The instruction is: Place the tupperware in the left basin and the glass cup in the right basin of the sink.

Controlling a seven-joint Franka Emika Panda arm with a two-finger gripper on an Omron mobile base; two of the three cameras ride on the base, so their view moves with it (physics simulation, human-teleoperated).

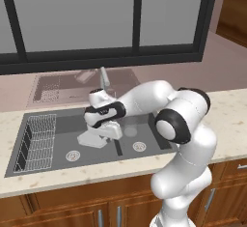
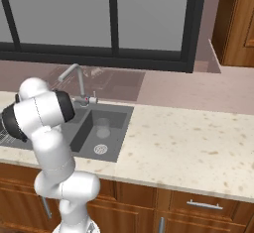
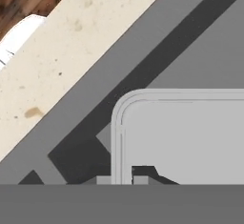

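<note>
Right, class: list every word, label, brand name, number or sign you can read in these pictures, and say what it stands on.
None: no readable text in any view.
The tupperware, glass cup, sink, faucet, counter and cabinet fronts are all plain, with no print or labels.

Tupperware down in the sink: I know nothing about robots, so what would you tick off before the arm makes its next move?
1. Tupperware inside the left basin: ok.
2. Glass cup inside the right basin: ok.
3. Tupperware apart from the wire rack: ok.
4. Tupperware lying flat on the basin floor: cannot tell; it looks slightly tilted.
5. Tool open and free of the tupperware: cannot tell; it sits right at the box.
</note>
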